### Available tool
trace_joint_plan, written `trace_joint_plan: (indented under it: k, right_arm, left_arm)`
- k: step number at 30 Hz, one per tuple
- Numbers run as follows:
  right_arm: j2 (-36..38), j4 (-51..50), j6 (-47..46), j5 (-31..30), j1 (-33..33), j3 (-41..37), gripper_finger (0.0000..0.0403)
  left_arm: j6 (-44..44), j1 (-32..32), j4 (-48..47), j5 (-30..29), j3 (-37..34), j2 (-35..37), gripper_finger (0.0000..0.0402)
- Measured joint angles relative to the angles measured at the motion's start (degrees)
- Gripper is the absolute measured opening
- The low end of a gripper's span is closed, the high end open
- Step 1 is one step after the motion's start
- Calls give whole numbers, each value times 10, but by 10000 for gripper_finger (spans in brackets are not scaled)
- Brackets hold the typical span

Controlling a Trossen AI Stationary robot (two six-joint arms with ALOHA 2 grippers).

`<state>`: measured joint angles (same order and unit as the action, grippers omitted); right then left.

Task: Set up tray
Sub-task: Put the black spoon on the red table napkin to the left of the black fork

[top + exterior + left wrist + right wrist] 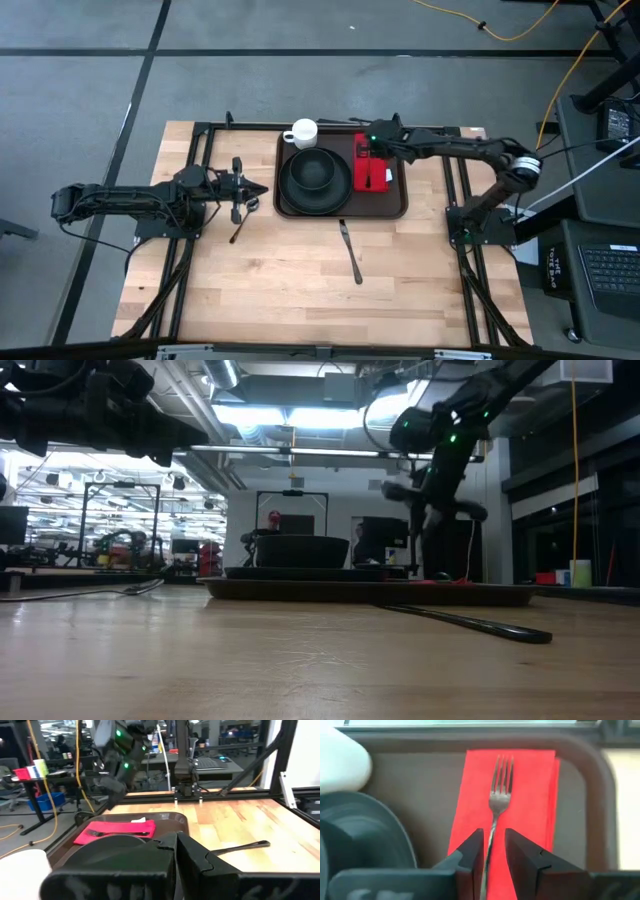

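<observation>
We see the right gripper [493, 854] poised over the red napkin [520, 800], its two dark fingers [470, 851] parted a little, with the handle of the fork [499, 795] running between them; whether they touch the handle we cannot tell. The fork lies lengthwise on the napkin.

The napkin rests on the right part of the tray [398, 205], a large dark brown rectangle with rounded corners and a raised rim, set at the middle of the wooden table [280, 270] toward its far edge. Beside the napkin on the tray sits a black bowl [315, 170] on a round black plate [290, 192], and a white cup [302, 132] stands at the tray's far left corner.

A knife [350, 250] lies on the table just outside the tray's near rim.

The left gripper [252, 190] waits left of the tray above a spoon [238, 230]; we cannot tell its grip.
</observation>
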<state>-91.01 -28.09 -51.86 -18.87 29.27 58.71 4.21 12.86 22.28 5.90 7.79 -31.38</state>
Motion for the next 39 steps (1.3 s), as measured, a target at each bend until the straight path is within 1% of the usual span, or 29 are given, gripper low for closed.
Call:
trace_joint_plan:
  k: [2, 6, 8, 11, 16, 18, 21, 23, 27, 32, 34, 39]
  right_arm:
    - [22, -17, 18, -10, -8, 0, 83]
    - [58, -45, 55, -49, -33, 0, 82]
    - [67, -46, 83, -51, -46, 0, 77]
    - [72, -46, 120, -53, -63, 0, 59]
    - [72, -43, 164, -63, -80, 0, 9]
    - [73, -34, 177, -79, -91, -5, 8]
    - [79, 30, 195, -85, -107, -40, 12]
    - [82, 101, 210, -81, -119, -72, 9]
    - [83, 236, 236, -51, -147, -133, 6]
    - [83, 390, 264, -45, -179, -192, 14]
    - [83, 418, 281, -45, -187, -203, 13]
    - [83, 429, 327, -45, -196, -207, 5]
  left_arm:
    - [0, 0, 0, 2, 0, 0, 6]
    - [0, 0, 0, -8, 0, 0, 6]
    - [0, 0, -1, -9, 0, 0, 6]
    - [0, 0, -2, -9, 0, 0, 6]
    - [-8, 0, -17, -8, 0, 0, 6]
    - [-13, 0, -36, -5, 0, 0, 6]
    - [-15, 0, -58, -3, 0, 0, 6]
    - [-17, 0, -68, -3, 0, 0, 6]
    - [-59, 0, -82, -8, 0, 0, 6]
    - [-105, 0, -122, -28, 0, 0, 1]
    - [-116, 0, -138, -43, 0, 0, 1]
    - [-141, 0, -148, -65, 0, 0, 3]
